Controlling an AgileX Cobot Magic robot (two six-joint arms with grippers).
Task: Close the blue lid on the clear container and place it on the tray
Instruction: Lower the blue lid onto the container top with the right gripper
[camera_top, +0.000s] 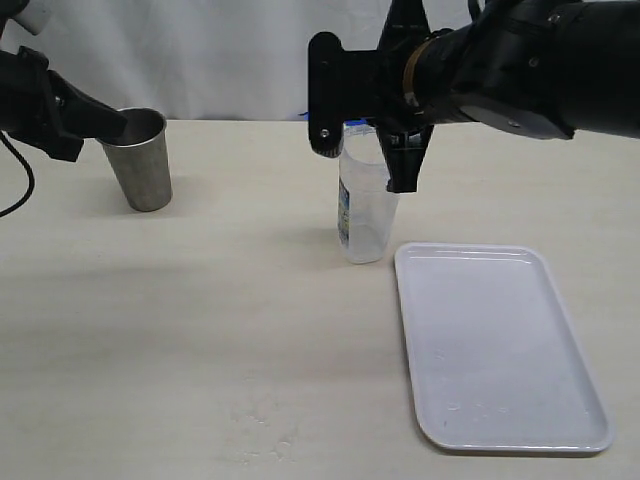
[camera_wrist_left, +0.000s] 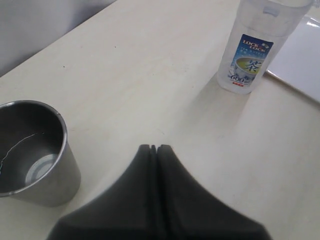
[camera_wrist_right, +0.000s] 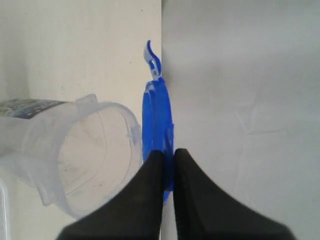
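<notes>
The right hand (camera_wrist_right: 167, 165) is pinching the blue lid (camera_wrist_right: 156, 120) upright beside the open clear container (camera_top: 366, 205); next, lowering it flat onto the rim. The left hand (camera_wrist_left: 156, 150) is idling, pressed together.

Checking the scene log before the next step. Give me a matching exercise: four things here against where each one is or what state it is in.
Things:
1. blue lid
2. clear container
3. tray
4. steel cup

States:
A. bare, lying flat on the table
B. pinched edge-on in the right tool
C. open-topped, standing beside the tray
D. standing near the shut left tool

Pairs: 1-B, 2-C, 3-A, 4-D
</notes>
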